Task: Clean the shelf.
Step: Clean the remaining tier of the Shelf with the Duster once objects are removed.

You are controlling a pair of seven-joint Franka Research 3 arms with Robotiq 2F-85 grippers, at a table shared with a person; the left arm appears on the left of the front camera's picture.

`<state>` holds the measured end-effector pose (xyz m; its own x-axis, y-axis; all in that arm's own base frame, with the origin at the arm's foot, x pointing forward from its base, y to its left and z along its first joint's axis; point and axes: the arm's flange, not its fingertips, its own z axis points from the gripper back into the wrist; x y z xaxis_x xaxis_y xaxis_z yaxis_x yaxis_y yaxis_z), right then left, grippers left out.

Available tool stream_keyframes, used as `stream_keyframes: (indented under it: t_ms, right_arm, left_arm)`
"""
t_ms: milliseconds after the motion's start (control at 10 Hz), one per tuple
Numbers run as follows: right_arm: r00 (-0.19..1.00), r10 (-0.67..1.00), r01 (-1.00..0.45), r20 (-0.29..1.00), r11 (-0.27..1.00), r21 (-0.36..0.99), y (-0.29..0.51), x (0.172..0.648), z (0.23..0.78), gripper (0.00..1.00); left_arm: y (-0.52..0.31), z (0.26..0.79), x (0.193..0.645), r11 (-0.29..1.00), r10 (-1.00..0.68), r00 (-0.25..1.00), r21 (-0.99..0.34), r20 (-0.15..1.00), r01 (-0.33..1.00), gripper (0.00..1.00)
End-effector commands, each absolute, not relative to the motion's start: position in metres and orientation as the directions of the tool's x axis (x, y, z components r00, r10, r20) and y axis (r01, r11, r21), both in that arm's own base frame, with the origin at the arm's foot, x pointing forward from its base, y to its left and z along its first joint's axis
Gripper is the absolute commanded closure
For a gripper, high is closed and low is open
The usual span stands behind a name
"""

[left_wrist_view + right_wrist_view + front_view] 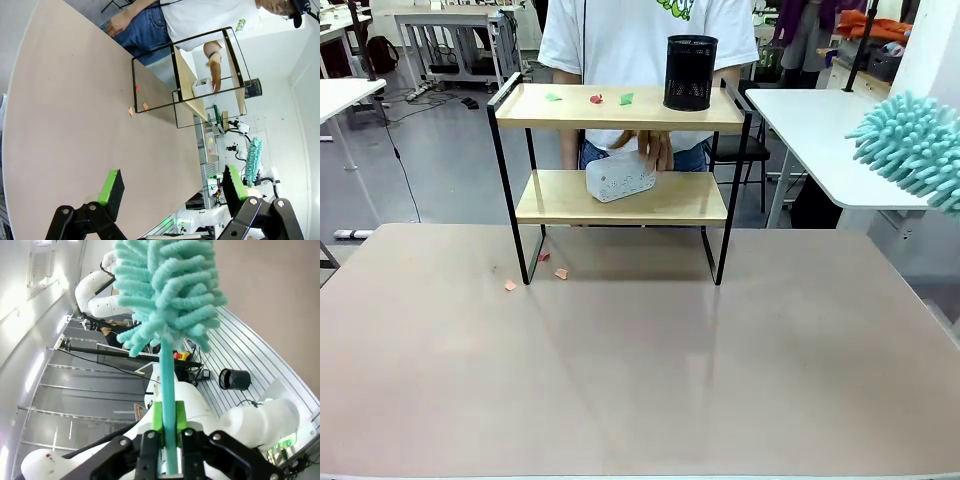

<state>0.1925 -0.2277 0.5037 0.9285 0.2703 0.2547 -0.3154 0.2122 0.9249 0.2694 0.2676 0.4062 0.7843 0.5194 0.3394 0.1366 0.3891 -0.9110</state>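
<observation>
Right claw (168, 421) clamps the duster (165, 295) aside, likely waiting as a hand (656, 150) holds the box (618, 181) on the shelf (620, 108); left claw (173, 184) apart.

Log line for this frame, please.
left gripper: open, over table | right gripper: shut on teal duster | person's hand: on white box, shelf lower board | top board: black mesh cup, paper scraps
</observation>
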Motion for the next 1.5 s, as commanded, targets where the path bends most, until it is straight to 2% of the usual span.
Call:
stream_keyframes:
  t_ms: [0, 1300, 1400]
  right_arm:
    - [0.933, 0.277, -0.292, 0.229, 0.211, 0.933, -0.233, 0.188, 0.509, 0.88]
    - [0.931, 0.269, -0.308, 0.247, 0.212, 0.928, -0.228, 0.191, 0.505, 0.88]
    - [0.959, 0.21, -0.236, 0.19, 0.22, 0.947, -0.2, 0.196, 0.528, 0.88]
  left_arm:
    - [0.267, 0.406, 0.27, 0.387, 0.518, 0.773, -0.906, 0.367, 0.17, 0.0]
    - [0.267, 0.406, 0.27, 0.387, 0.518, 0.773, -0.906, 0.367, 0.17, 0.0]
    - [0.267, 0.406, 0.27, 0.387, 0.518, 0.773, -0.906, 0.367, 0.17, 0.0]
